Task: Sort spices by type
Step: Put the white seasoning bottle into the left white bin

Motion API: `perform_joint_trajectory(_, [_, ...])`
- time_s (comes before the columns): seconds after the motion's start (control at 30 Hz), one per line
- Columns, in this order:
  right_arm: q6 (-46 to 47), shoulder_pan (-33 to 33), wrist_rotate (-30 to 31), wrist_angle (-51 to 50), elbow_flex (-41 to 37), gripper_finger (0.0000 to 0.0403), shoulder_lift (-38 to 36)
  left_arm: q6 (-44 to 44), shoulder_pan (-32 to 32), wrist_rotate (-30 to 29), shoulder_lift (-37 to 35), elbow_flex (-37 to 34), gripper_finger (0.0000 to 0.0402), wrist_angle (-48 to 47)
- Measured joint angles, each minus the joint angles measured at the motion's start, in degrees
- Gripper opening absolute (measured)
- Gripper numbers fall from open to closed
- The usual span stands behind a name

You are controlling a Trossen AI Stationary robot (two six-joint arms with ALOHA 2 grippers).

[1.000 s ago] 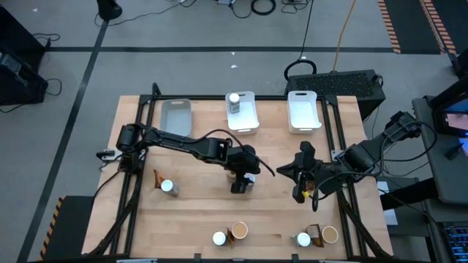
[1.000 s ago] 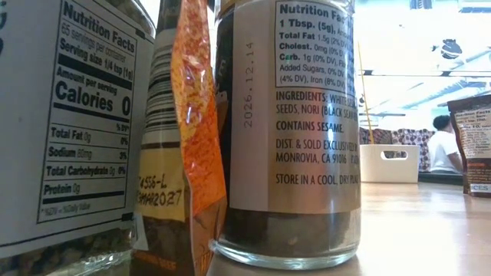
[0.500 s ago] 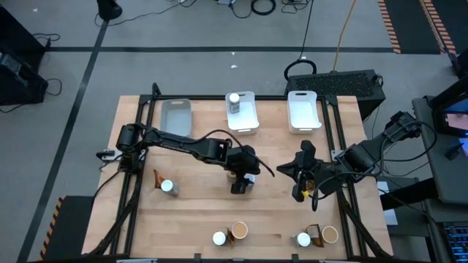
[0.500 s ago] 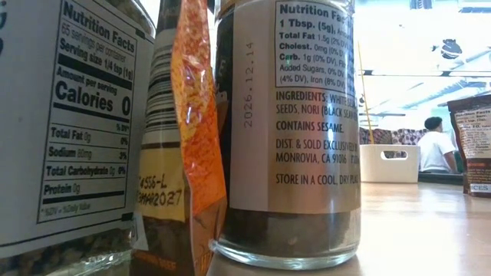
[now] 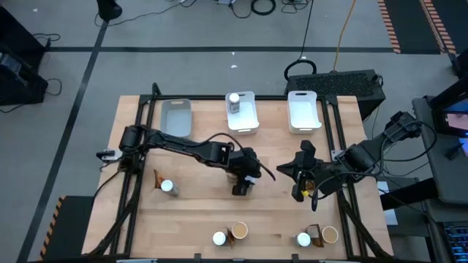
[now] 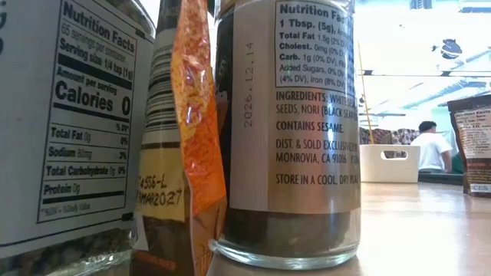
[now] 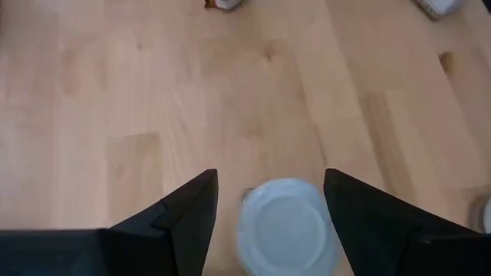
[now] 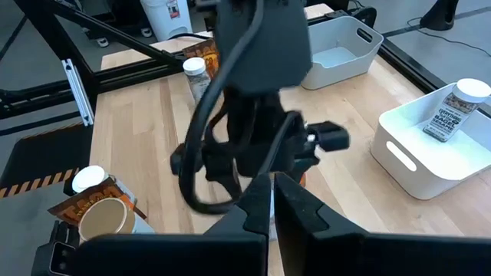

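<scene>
A white-capped jar (image 7: 285,226) stands on the table at its middle. My left gripper (image 7: 270,201) (image 5: 242,188) is open, slanting down, with one finger on each side of the jar; a strip of bare table shows between the cap and one finger. My right gripper (image 8: 272,182) (image 5: 289,172) hangs shut with nothing in it, right of the middle and facing my left gripper. Another jar (image 5: 234,102) stands in the middle white tray (image 5: 252,117). A jar (image 5: 169,188) and a pouch (image 5: 157,177) sit at the left.
A grey tray (image 5: 175,117) and a second white tray (image 5: 305,111) stand along the far edge. At the near edge are jars (image 5: 219,238) (image 5: 303,239), tubs (image 5: 238,231) (image 5: 330,234) and a pouch (image 5: 314,232). A person (image 6: 431,146) is in the room beyond.
</scene>
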Motion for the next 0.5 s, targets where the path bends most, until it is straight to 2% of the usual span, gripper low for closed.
perform_joint_trajectory(0.5, [-0.22, -0.01, -0.09, -0.5, 0.02, 0.0, 0.0, -0.03, -0.04, 0.2, -0.1, -0.52, 0.0243, -3.12])
